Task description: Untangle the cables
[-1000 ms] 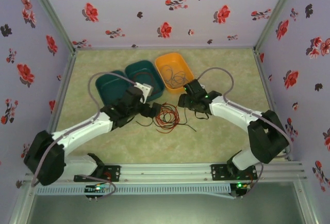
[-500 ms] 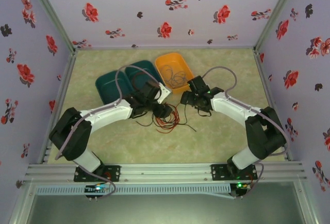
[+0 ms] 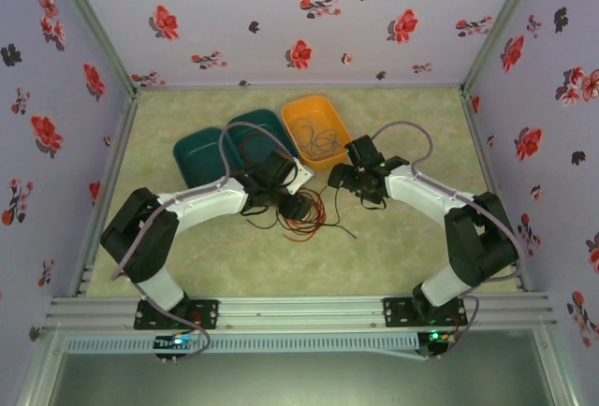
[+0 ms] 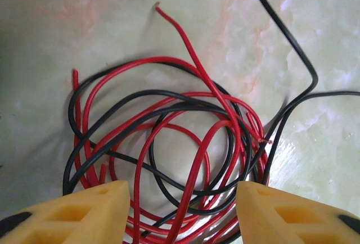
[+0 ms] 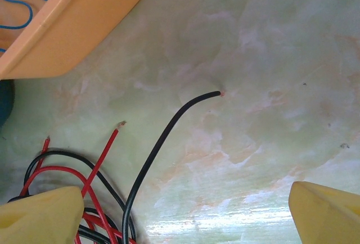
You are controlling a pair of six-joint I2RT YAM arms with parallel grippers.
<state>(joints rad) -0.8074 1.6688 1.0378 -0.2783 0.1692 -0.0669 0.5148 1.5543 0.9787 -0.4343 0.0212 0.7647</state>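
A tangle of red and black cables [image 3: 304,214] lies on the table in front of the trays. In the left wrist view the cables [image 4: 225,114] form overlapping loops, and several strands run between my yellow fingers [image 4: 84,210]. My left gripper [image 4: 183,199] is low over the tangle, jaws apart, gripping nothing; seen from above it [image 3: 294,204] is at the tangle's left edge. My right gripper [image 5: 183,210] is wide open over bare table, with a loose black cable end [image 5: 149,159] lying between its fingers. From above, the right gripper [image 3: 337,180] hangs just right of the tangle.
An orange tray [image 3: 309,100] at the back holds thin cables [image 3: 318,135]; its corner [image 5: 84,25] and a blue cable [image 5: 22,13] are close in the right wrist view. Two teal trays [image 3: 187,158] [image 3: 253,123] stand left of it. Floral walls enclose the table.
My left arm has swung right and down onto the tangle, and its jaws have narrowed. My right gripper has opened wider and shifted slightly to the right.
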